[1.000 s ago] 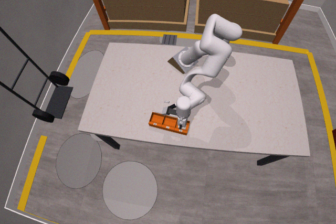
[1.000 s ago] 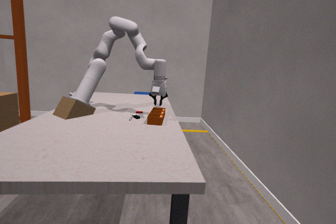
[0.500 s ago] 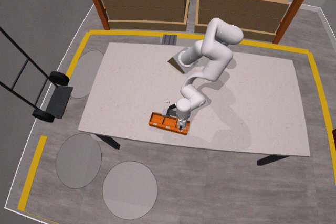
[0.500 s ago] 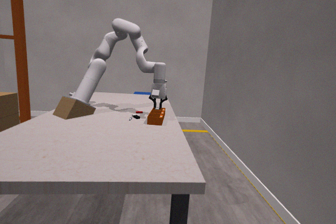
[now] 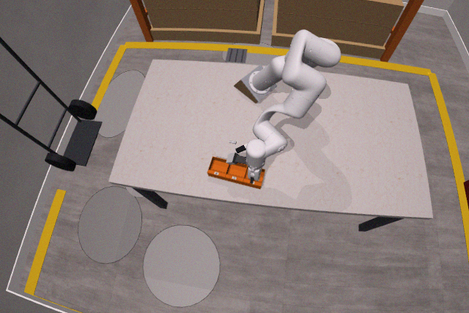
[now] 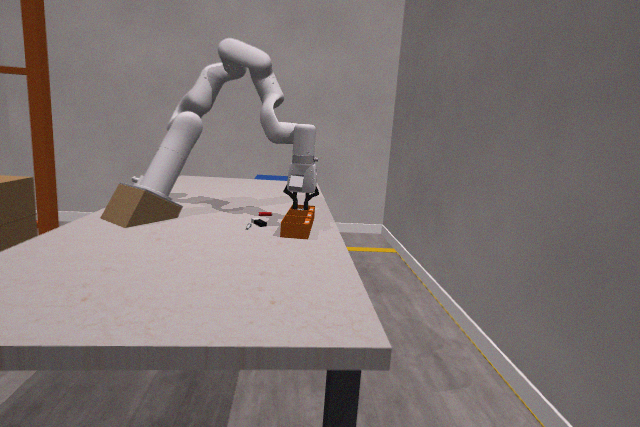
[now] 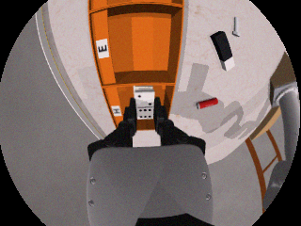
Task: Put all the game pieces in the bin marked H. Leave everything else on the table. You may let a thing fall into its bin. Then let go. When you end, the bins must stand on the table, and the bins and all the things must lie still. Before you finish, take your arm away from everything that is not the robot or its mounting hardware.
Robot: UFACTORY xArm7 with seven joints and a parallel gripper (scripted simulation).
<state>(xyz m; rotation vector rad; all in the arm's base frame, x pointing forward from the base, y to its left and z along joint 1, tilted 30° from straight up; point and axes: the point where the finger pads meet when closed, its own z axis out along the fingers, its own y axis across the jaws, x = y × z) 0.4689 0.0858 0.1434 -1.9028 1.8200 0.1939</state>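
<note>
An orange row of three bins (image 5: 234,172) stands near the table's front edge; it also shows in the side view (image 6: 298,221) and the wrist view (image 7: 138,38). Each bin has a white label; the middle one looks like E, the one under my gripper looks like H, and the third is too small to read. My gripper (image 7: 145,104) is shut on a white game piece with dark dots (image 7: 145,102) and holds it over the end bin nearest the wrist camera. In the overhead view my gripper (image 5: 253,177) is over the right end of the row. In the side view my gripper (image 6: 300,203) hangs just above the bins.
A black and white block (image 7: 222,49), a small red piece (image 7: 207,104) and a small grey metal part (image 7: 236,25) lie on the table beside the bins. The table's front edge runs close along the bins. The arm's base block (image 6: 139,206) stands farther back.
</note>
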